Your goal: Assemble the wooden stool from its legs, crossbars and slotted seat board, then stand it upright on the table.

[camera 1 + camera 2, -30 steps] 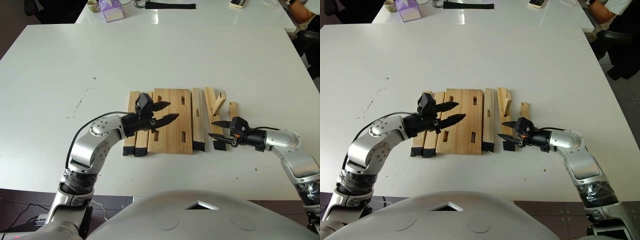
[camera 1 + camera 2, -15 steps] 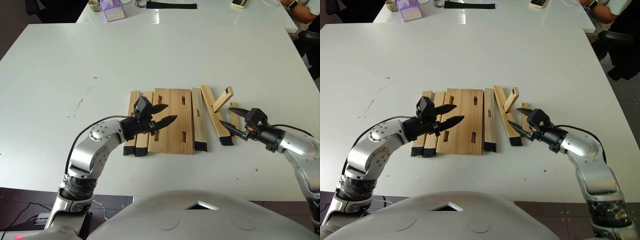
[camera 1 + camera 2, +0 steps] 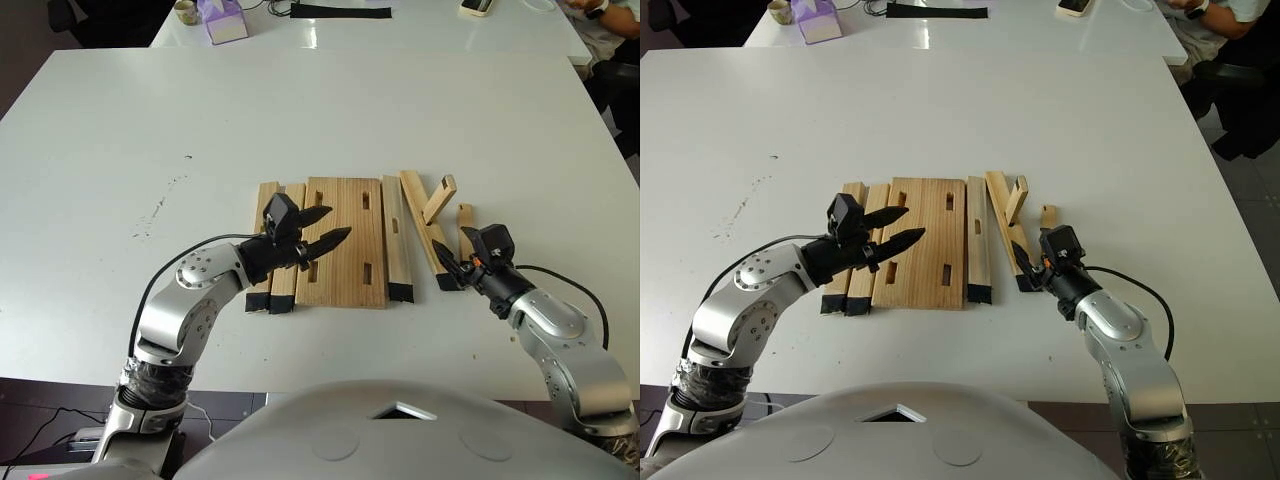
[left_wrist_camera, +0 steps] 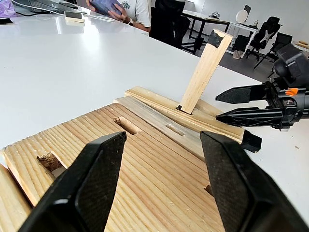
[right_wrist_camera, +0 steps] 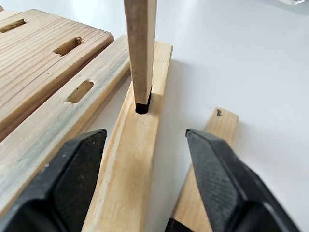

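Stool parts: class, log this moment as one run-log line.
left pincer: open over seat board | right pincer: open astride leg | crossbar: plugged into that leg's slot | assembly: unfinished

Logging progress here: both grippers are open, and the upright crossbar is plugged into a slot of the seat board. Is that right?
Not quite. The left gripper and right gripper are open, but the upright crossbar is plugged into a slot of a leg lying right of the seat board, not into the board. The right wrist view shows it.
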Controlling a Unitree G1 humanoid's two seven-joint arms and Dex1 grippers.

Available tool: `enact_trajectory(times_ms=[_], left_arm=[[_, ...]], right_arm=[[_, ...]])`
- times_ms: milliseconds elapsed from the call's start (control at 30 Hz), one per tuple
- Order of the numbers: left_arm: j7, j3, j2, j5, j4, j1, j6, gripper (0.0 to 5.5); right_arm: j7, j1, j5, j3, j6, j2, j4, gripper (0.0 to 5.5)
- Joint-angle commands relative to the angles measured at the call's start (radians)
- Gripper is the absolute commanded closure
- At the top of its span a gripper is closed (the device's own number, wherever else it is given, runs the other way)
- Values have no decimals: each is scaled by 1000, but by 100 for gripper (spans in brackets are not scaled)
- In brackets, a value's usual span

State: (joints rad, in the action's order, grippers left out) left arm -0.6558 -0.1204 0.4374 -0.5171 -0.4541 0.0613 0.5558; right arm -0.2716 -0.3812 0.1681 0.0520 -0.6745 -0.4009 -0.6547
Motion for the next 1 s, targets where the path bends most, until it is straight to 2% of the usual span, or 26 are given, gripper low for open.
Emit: enact_trajectory(times_ms=[33, 433, 667, 867, 1000], left_arm=[[-2, -5, 7, 3, 5, -11, 12, 266], [-2, -6, 8, 4, 11, -22, 20, 266], [-6, -7, 9, 7, 20, -34, 22, 266], [-5, -10, 6, 10, 22, -35, 20, 266], [-1, -2, 3, 7, 22, -33, 15, 266]], right_arm=[[19, -19, -27, 32, -9, 13, 7, 247], [44, -57, -44, 48, 26, 62, 70, 247], [64, -59, -85, 42, 71, 63, 114, 343], [74, -44, -83, 36, 81, 79, 110, 344], [77, 1, -57, -12, 131, 103, 97, 344]])
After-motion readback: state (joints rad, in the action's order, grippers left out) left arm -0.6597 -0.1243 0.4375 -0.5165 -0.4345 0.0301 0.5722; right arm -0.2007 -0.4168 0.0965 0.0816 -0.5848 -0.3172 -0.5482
